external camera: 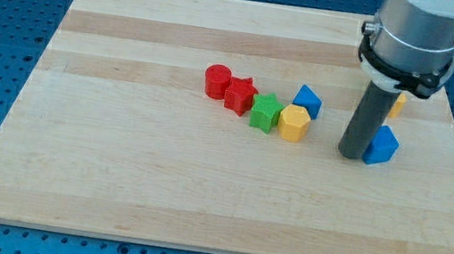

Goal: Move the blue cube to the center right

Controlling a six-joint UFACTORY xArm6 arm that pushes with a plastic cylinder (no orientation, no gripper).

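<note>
Six blocks show fully on the wooden table (156,179): near the centre a row runs red cylinder (217,81), red star-like block (240,95), green block (265,112), yellow block (293,123) and a blue block (308,100), its shape hard to make out. Toward the right edge, the blue cube (382,146) touches my tip (351,154) on the tip's right. A seventh, yellow block (399,103) peeks from behind the rod; the arm carries no claw, so nothing is gripped.
</note>
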